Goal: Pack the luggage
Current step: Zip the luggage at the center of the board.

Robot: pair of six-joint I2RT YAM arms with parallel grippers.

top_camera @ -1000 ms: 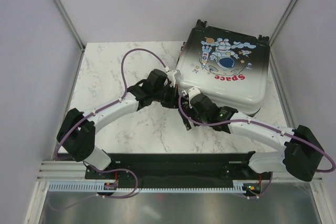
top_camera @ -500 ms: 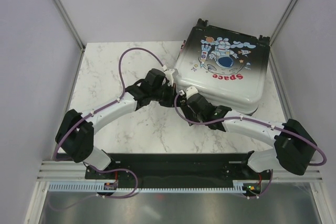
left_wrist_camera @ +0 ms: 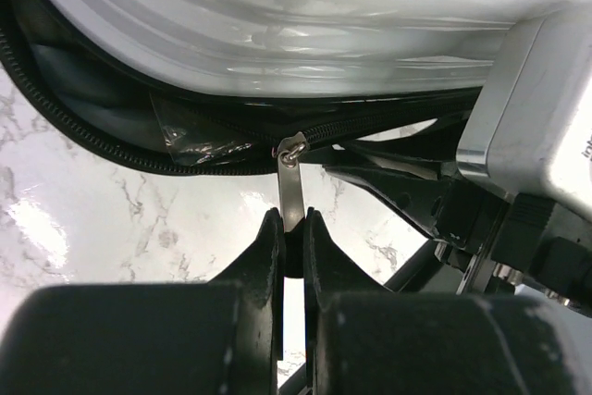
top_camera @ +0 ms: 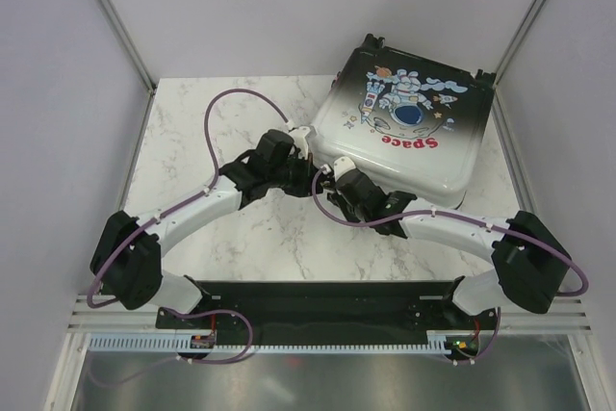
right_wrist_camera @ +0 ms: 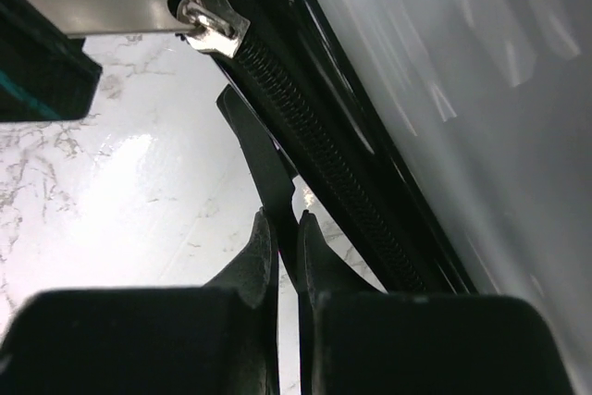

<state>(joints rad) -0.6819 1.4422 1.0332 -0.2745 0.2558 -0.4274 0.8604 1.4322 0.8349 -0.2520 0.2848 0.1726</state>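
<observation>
The luggage (top_camera: 414,156) lies flat at the back right of the table, lid down, astronaut and red "Space" print facing up. At its near-left corner both grippers meet. My left gripper (left_wrist_camera: 293,224) is shut on the silver zipper pull (left_wrist_camera: 292,193), whose slider (left_wrist_camera: 291,147) sits on the black zipper line under the white shell. My right gripper (right_wrist_camera: 285,224) is shut on a thin black strip (right_wrist_camera: 264,159) beside the zipper teeth (right_wrist_camera: 305,127). In the top view the left gripper (top_camera: 306,153) and right gripper (top_camera: 322,188) sit close together.
White marble table (top_camera: 212,122) extends left of the luggage. Grey enclosure walls with metal posts (top_camera: 111,16) close both sides. Purple cables (top_camera: 217,108) loop above the arms. The black base plate (top_camera: 318,300) lies at the near edge.
My right gripper went from open to shut on the black strip and moved down slightly. The luggage's near-left corner shifted slightly left. The left gripper kept its hold on the zipper pull.
</observation>
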